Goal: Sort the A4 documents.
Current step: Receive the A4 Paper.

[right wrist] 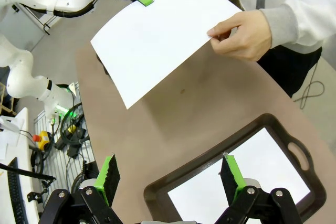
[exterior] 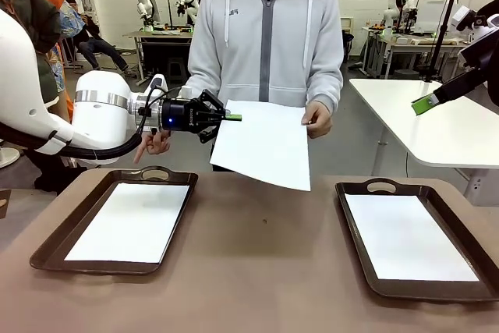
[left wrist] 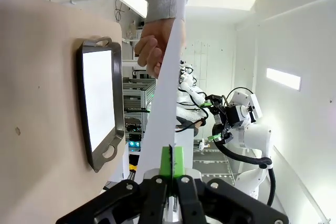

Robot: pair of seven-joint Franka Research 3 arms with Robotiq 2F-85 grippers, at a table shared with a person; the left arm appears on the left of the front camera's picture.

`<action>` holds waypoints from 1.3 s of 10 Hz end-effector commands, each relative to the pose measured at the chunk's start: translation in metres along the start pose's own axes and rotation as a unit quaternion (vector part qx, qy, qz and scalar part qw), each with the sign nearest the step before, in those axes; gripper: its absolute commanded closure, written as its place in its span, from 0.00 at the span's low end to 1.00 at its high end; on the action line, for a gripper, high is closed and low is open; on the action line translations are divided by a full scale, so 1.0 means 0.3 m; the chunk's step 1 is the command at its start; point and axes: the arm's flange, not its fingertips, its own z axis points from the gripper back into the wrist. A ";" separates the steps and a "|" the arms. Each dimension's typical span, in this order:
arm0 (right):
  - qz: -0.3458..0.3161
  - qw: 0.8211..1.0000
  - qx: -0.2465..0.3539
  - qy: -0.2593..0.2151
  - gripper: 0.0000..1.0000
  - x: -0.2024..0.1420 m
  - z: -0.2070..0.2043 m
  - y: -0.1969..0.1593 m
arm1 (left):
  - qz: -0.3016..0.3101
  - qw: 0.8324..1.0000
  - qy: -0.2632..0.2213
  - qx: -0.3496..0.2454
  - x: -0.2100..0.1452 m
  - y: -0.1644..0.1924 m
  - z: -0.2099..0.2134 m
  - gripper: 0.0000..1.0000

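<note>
Two trays (exterior: 47, 251) w/ one sheet (exterior: 132, 222) each; left jaws clamped on held-up sheet (exterior: 261, 144), right jaws apart.

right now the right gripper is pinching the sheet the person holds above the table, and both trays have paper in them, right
Not the right gripper: the left gripper pinches the sheet, as the front view shows. The right gripper hangs open over a tray. The rest stands.
</note>
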 end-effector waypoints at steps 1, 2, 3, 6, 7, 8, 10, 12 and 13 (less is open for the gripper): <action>0.002 1.000 0.000 0.005 0.00 -0.002 -0.003 0.001 | 0.000 1.000 0.001 -0.001 0.000 0.000 -0.001 1.00; 0.002 1.000 0.000 0.005 0.00 -0.002 -0.003 0.001 | 0.000 1.000 0.001 -0.001 0.000 0.000 -0.001 1.00; 0.002 1.000 0.000 0.005 0.00 -0.002 -0.003 0.001 | 0.000 1.000 0.001 -0.001 0.000 0.000 -0.001 1.00; 0.002 1.000 0.000 0.005 0.00 -0.002 -0.003 0.001 | 0.000 1.000 0.001 -0.001 0.000 0.000 -0.001 1.00; 0.002 1.000 0.000 0.005 0.00 -0.002 -0.003 0.001 | 0.000 1.000 0.001 -0.001 0.000 0.000 -0.001 1.00; 0.002 1.000 0.000 0.005 0.00 -0.002 -0.003 0.001 | 0.000 1.000 0.001 -0.001 0.000 0.000 -0.001 1.00; 0.002 1.000 0.000 0.005 0.00 -0.002 -0.003 0.001 | 0.000 1.000 0.001 -0.001 0.000 0.000 -0.001 1.00; 0.002 1.000 0.000 0.005 0.00 -0.002 -0.003 0.001 | 0.000 1.000 0.001 -0.001 0.000 0.000 -0.001 1.00; 0.002 1.000 0.000 0.005 0.00 -0.002 -0.003 0.001 | 0.000 1.000 0.001 -0.001 0.000 0.000 -0.001 1.00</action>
